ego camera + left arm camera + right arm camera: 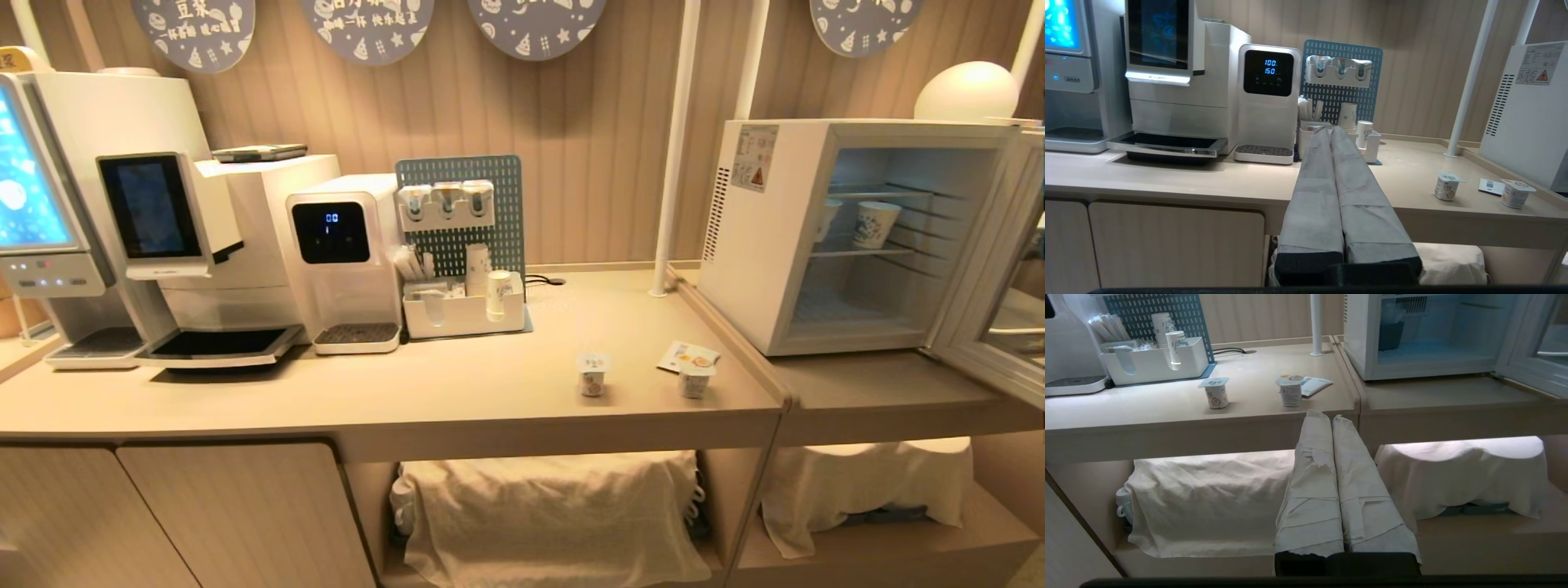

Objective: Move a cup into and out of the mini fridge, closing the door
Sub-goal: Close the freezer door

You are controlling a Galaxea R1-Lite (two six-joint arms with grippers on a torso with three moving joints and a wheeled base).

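The white mini fridge [759, 245] stands open on the lower right counter, its door [971, 269] swung out to the right. A printed paper cup [876, 224] sits on the middle wire shelf inside. Two small foil-lidded cups [592, 374] [694, 380] stand on the counter left of the fridge. Neither arm shows in the head view. My left gripper [1329, 127] is shut and empty, held level in front of the counter edge. My right gripper [1326, 414] is shut and empty too, lower, just below the counter edge near one small cup [1291, 391].
Coffee machines [163, 229] and a water dispenser [347, 261] fill the counter's left. A white organiser [465, 314] with stacked paper cups fronts a blue pegboard. A white pole [673, 147] rises beside the fridge. Cloth-covered items [547, 514] sit on the shelves below.
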